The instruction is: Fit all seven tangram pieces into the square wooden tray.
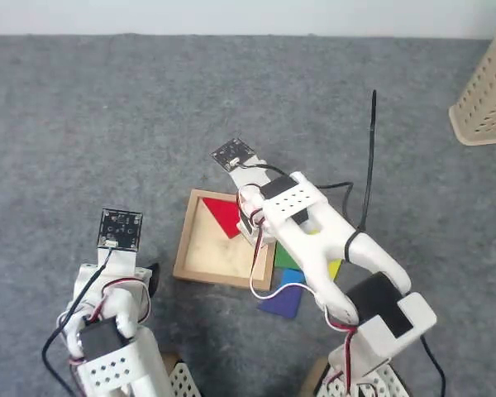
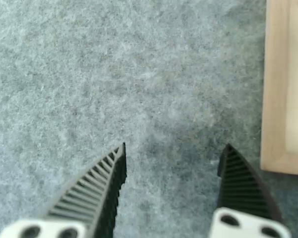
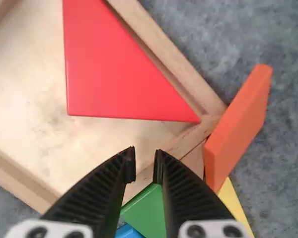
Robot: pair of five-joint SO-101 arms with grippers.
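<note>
Right gripper [image 3: 145,166]: black ribbed fingers narrowly apart with nothing between them, hanging over the tray's rim near one corner.
Left gripper [image 2: 175,148]: toothed black fingers spread wide, empty, over bare carpet just beside the tray's outer edge.
Wooden tray [image 3: 25,104]: square, pale, smooth board with a raised rim; its floor is faintly smudged.
Red triangle [image 3: 114,69]: large, flat and glossy, lying inside the tray with its long side along the rim and one point reaching into the corner.
Orange piece [image 3: 238,124]: thick slab standing tilted on edge outside the tray, leaning at that same corner.
Green piece [image 3: 146,210]: flat on the carpet, touching the tray's outer rim, under the right fingertips.
Yellow piece [image 3: 233,208]: flat, just beside the green one, under the orange slab's lower end.
Dark blue piece [image 1: 283,303]: flat on the carpet, near the tray's near corner.
Carpet [image 1: 107,107]: grey and felt-like with a mottled nap.
Basket [image 1: 488,91]: cream, perforated walls, at the far edge, well apart from the tray.
</note>
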